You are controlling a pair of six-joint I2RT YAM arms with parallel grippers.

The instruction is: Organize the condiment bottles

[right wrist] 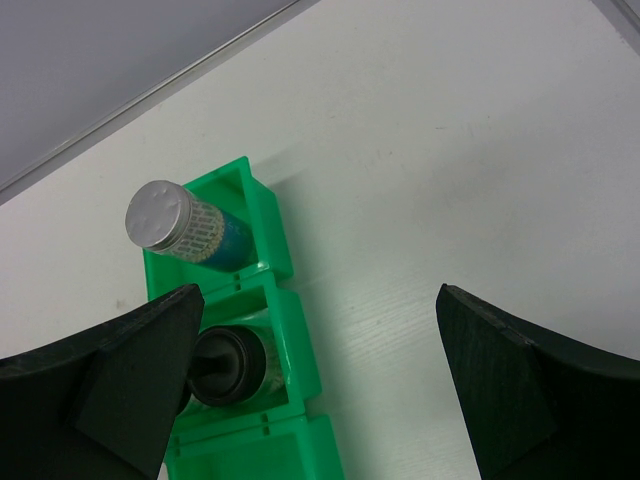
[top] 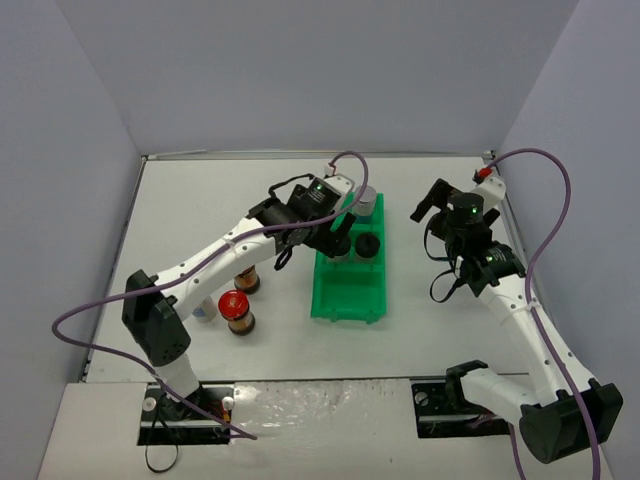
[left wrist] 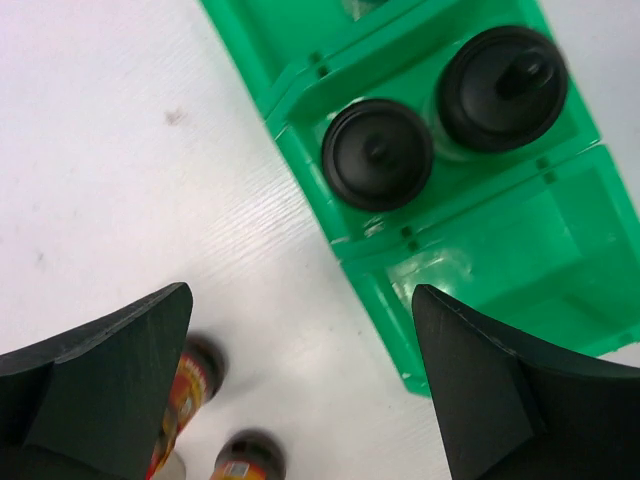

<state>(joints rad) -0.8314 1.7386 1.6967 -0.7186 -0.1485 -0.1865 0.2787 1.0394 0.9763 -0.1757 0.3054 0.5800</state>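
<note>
The green bin (top: 350,292) lies mid-table. A silver-capped jar (top: 366,203) stands in its far compartment, also in the right wrist view (right wrist: 165,220). Two black-capped jars (left wrist: 377,153) (left wrist: 502,73) stand side by side in the middle compartment. The near compartment (left wrist: 530,250) holds nothing. My left gripper (top: 338,243) (left wrist: 300,290) is open and empty, above the bin's left wall. Two red-capped jars (top: 233,305) (top: 247,280) stand on the table left of the bin, blurred in the left wrist view (left wrist: 200,375). My right gripper (top: 428,205) (right wrist: 320,290) is open and empty, right of the bin.
A pale jar (top: 205,312) stands by the red-capped ones, partly hidden by the left arm. The walls of the enclosure close the table at left, back and right. A purple cable loops from each arm.
</note>
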